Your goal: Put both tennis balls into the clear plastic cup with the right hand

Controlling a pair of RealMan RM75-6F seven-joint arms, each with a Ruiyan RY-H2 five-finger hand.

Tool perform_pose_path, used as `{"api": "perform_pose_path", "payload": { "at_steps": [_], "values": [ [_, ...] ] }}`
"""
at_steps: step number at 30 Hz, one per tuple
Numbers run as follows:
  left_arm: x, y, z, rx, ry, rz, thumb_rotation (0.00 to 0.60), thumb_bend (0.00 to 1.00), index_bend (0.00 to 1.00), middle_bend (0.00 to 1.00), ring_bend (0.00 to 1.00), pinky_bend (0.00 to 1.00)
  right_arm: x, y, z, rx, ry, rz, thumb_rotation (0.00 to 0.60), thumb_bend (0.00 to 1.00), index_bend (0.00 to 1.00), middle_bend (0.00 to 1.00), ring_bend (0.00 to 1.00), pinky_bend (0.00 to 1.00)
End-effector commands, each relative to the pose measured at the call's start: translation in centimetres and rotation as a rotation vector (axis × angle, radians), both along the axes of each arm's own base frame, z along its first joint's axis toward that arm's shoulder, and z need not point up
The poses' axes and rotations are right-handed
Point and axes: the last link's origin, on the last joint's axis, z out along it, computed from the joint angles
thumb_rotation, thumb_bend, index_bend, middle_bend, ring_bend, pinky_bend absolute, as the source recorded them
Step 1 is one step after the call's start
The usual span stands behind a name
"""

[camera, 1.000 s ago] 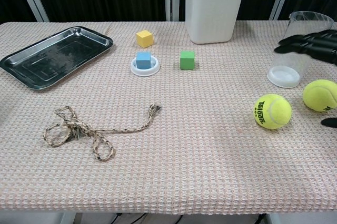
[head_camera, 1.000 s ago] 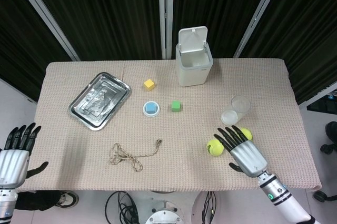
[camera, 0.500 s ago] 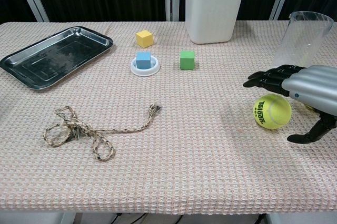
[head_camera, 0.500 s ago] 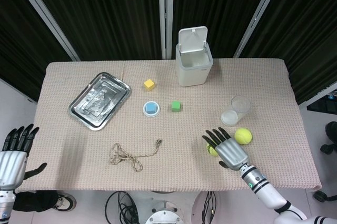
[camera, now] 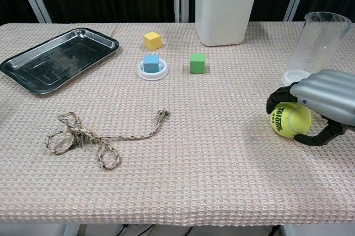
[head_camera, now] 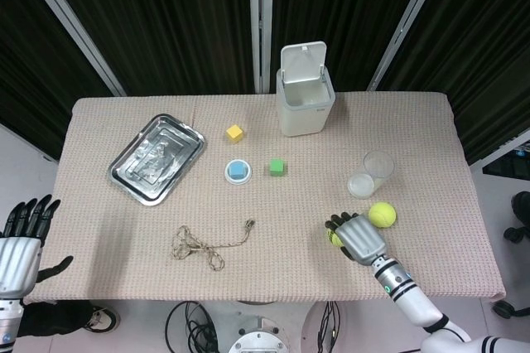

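My right hand (head_camera: 359, 238) (camera: 323, 99) lies over one tennis ball (camera: 289, 121) (head_camera: 334, 237) on the cloth. Its fingers curl down over the ball's far-left side and the thumb hooks under the near side. The second tennis ball (head_camera: 382, 215) rests just right of the hand and is hidden behind it in the chest view. The clear plastic cup (head_camera: 373, 171) (camera: 320, 41) stands upright a little beyond both balls. My left hand (head_camera: 21, 241) hangs off the table's near-left corner with its fingers spread, holding nothing.
A white bin (head_camera: 305, 92) with its lid up stands at the back centre. A metal tray (head_camera: 157, 158) lies at the left. A yellow cube (head_camera: 235, 132), a blue cube in a white ring (head_camera: 238, 171), a green cube (head_camera: 277, 167) and a knotted rope (head_camera: 203, 244) lie mid-table.
My right hand moved left from the second ball onto the nearer one, dropped, and closed its fingers around it. The left hand barely shifted.
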Motion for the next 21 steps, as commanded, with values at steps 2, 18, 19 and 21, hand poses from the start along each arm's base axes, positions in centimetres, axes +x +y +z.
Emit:
{"api": "perform_pose_path", "payload": {
  "at_steps": [2, 18, 19, 21],
  "values": [
    [0.0, 0.0, 0.0, 0.000, -0.001, 0.002, 0.600, 0.06, 0.05, 0.00, 0.00, 0.02, 0.3, 0.1, 0.2, -0.030, -0.033, 0.023, 0.600, 0.39, 0.58, 0.50, 0.49, 0.72],
    [0.1, -0.1, 0.0, 0.000, 0.002, -0.006, 0.600, 0.06, 0.05, 0.00, 0.00, 0.02, 5.6, -3.5, 9.6, -0.377, -0.276, 0.165, 0.600, 0.43, 0.63, 0.53, 0.52, 0.74],
    [0.1, -0.1, 0.0, 0.000, 0.003, -0.005, 0.600, 0.06, 0.05, 0.00, 0.00, 0.02, 5.6, -4.0, 9.9, -0.394, -0.270, 0.155, 0.600, 0.43, 0.63, 0.53, 0.51, 0.74],
    [0.1, -0.1, 0.0, -0.001, 0.005, -0.001, 0.600, 0.06, 0.05, 0.00, 0.00, 0.02, 5.5, -5.1, 10.3, -0.416, -0.273, 0.126, 0.600, 0.43, 0.63, 0.53, 0.51, 0.74]
  ]
}}
